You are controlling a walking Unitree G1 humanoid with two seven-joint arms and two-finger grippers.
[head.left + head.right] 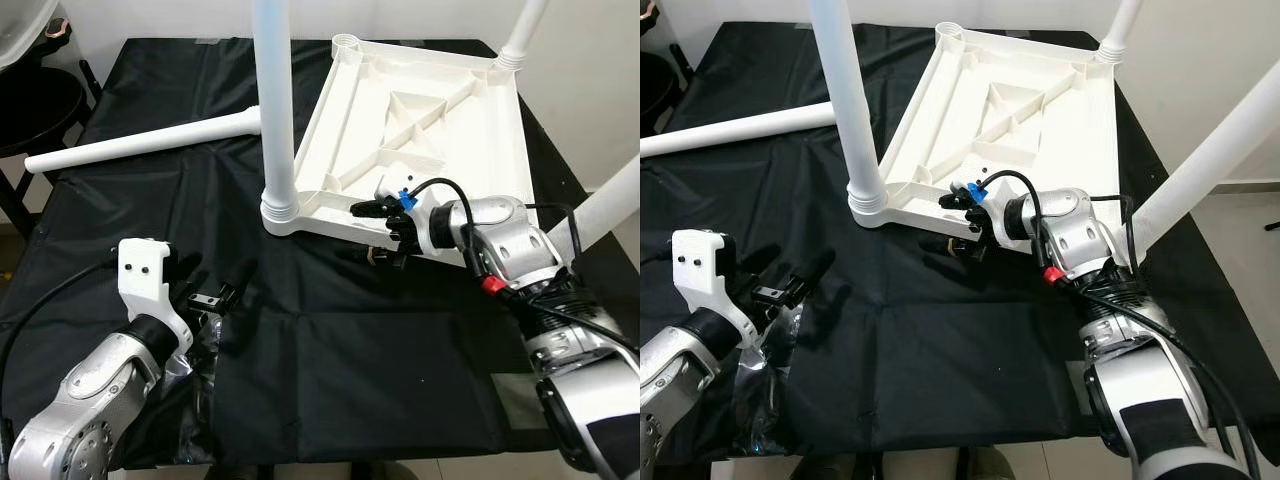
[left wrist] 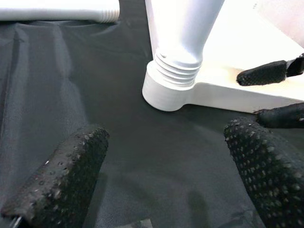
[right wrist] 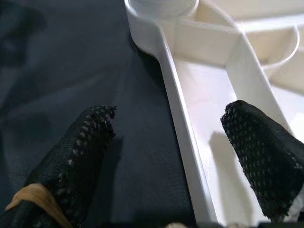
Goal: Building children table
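Table top (image 1: 420, 120), white plastic and upside down, lies on a black cloth (image 1: 330, 370) with legs screwed in; one loose leg (image 1: 140, 140) rests beside it. The right gripper (image 1: 385, 232) straddles its near rim, fingers spread; the left gripper (image 1: 215, 300) hovers open over cloth.

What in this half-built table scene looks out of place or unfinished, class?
One white leg lies loose on the black cloth, apart from the upturned tabletop, whose far-left corner socket holds no leg. Three other legs stand in their sockets. The right gripper straddles the tabletop's near rim, open; the left gripper hovers open over the cloth.
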